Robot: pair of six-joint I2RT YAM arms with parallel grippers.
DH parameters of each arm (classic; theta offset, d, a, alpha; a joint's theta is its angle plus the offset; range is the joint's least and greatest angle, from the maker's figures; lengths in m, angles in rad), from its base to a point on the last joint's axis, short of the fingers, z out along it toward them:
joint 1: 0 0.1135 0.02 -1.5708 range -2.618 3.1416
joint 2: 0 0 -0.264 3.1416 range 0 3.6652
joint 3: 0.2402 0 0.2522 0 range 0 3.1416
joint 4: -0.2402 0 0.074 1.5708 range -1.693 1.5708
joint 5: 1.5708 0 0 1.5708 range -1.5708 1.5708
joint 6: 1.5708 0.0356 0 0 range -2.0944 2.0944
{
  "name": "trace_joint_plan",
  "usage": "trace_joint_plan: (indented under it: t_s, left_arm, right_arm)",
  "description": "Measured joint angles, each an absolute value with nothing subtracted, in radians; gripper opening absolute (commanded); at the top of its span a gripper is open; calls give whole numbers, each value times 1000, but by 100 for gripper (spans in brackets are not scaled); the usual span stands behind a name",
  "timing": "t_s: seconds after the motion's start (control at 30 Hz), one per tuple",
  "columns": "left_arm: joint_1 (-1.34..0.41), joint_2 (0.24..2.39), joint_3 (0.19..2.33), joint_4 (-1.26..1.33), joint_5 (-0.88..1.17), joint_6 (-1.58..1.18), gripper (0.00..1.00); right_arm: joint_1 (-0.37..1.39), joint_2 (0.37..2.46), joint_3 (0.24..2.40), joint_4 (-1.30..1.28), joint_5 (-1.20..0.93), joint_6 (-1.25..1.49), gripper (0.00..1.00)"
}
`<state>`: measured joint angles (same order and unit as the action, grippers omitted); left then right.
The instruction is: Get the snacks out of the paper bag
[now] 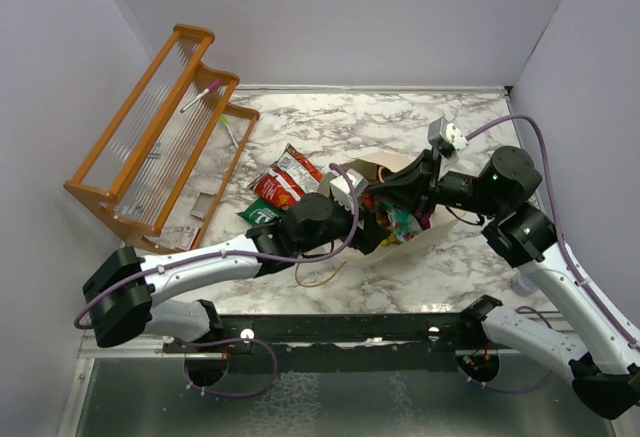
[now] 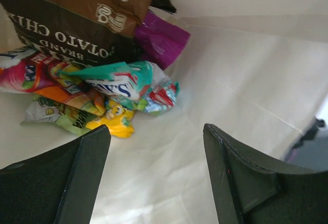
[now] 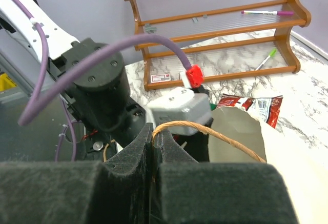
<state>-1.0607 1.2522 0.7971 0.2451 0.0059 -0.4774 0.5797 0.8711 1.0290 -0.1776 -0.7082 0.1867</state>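
I've got the L gripper (image 2: 155, 134) inside the paper bag (image 1: 432, 229), jaws wide, nothing between them, hovering over the bag's inner wall just short of the snack pile. Brown chip packet (image 2: 77, 8) is at the back w/ a magenta one (image 2: 163, 39) tucked beside it, teal packet (image 2: 123, 78) and small yellow one (image 2: 117, 122) in front. R gripper (image 3: 154, 137) is pinched tight on the cord handle (image 3: 205, 129). Bag lies on its side on the counter (image 1: 340, 122). I see a red packet (image 1: 290, 172) and green packet (image 1: 262, 213) out on the marble, just left of the bag, near the wooden rack (image 1: 150, 137).
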Motion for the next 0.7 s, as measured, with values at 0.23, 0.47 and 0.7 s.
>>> trace_joint_plan:
  t_s: [0.23, 0.47, 0.7]
  left_arm:
    - [-1087, 1433, 875, 323, -134, -463, 92]
    - [-1095, 1622, 982, 366, -211, -435, 85]
    - [-1095, 1747, 1064, 367, -212, -435, 43]
  right_arm:
    - [580, 871, 1029, -176, -709, 194, 2]
    - [579, 866, 1029, -155, -708, 209, 2]
    - [579, 849, 1023, -163, -702, 211, 2]
